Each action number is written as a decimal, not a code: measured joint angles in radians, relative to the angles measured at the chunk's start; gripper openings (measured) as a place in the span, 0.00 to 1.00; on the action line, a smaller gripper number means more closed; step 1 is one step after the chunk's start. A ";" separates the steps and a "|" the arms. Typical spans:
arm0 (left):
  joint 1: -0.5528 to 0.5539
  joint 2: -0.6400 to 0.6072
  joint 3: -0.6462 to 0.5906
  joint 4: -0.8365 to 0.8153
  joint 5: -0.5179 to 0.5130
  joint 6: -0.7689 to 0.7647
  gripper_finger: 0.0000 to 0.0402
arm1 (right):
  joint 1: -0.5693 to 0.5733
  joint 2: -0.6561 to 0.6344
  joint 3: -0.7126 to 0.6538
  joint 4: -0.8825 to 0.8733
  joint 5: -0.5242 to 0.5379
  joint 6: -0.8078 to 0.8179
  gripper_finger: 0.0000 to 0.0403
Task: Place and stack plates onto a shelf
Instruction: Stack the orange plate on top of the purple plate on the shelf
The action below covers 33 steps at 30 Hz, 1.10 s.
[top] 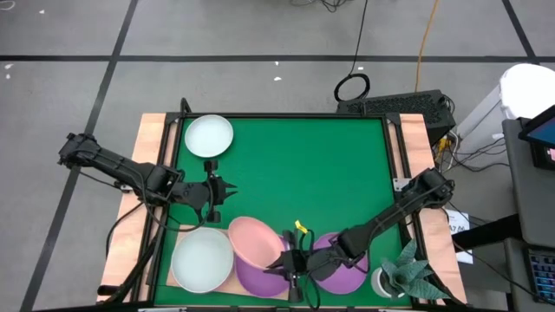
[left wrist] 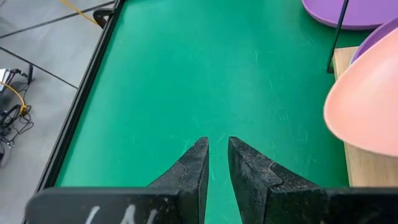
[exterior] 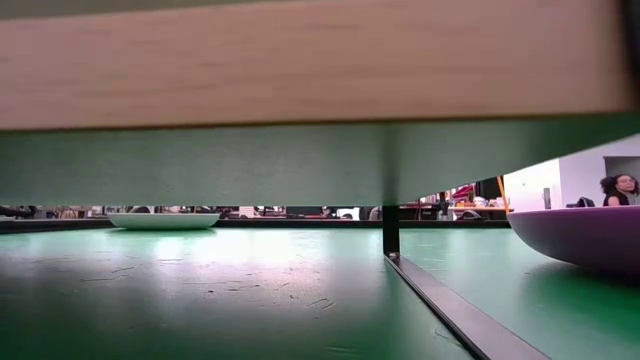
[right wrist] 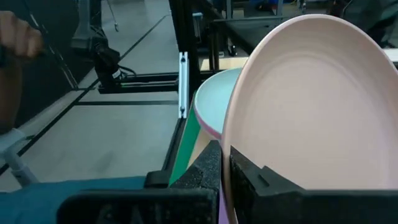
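Note:
My right gripper (top: 289, 260) is shut on a salmon pink plate (top: 254, 242) near the table's near edge. The plate tilts above a purple plate (top: 258, 279) and beside a pale mint plate (top: 202, 258). Another purple plate (top: 340, 264) lies under my right arm. A further pale mint plate (top: 208, 136) lies flat on the green mat's far left part, also seen as the pale plate (exterior: 163, 220). The light-wood shelf (left wrist: 368, 171) runs along the near edge. My left gripper (top: 218, 189) hovers over the mat, open by a narrow gap and empty. My right gripper pinches the salmon pink plate by its rim (right wrist: 236, 134), with one finger on the hollow face and the other on the back. The plate stands steeply tilted in the hold. Whether its low edge touches the plates beneath cannot be told.
A potted plant (top: 408, 277) stands at the near right corner. The shelf's dark upright (exterior: 390, 232) rises from the mat below the board (exterior: 320, 60). Bare green mat (top: 303, 165) fills the middle and far right. A person's hand (right wrist: 18, 37) shows beyond the table.

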 joint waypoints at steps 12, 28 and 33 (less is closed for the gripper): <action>0.000 0.000 0.000 0.001 0.000 -0.001 0.17 | 0.016 0.000 0.000 -0.016 -0.025 0.039 0.01; 0.000 0.000 0.000 0.001 0.000 -0.003 0.17 | 0.016 0.000 0.000 -0.030 -0.079 0.048 0.03; 0.000 0.000 0.000 0.001 0.000 -0.002 0.17 | 0.016 -0.001 0.000 -0.029 -0.080 0.048 0.12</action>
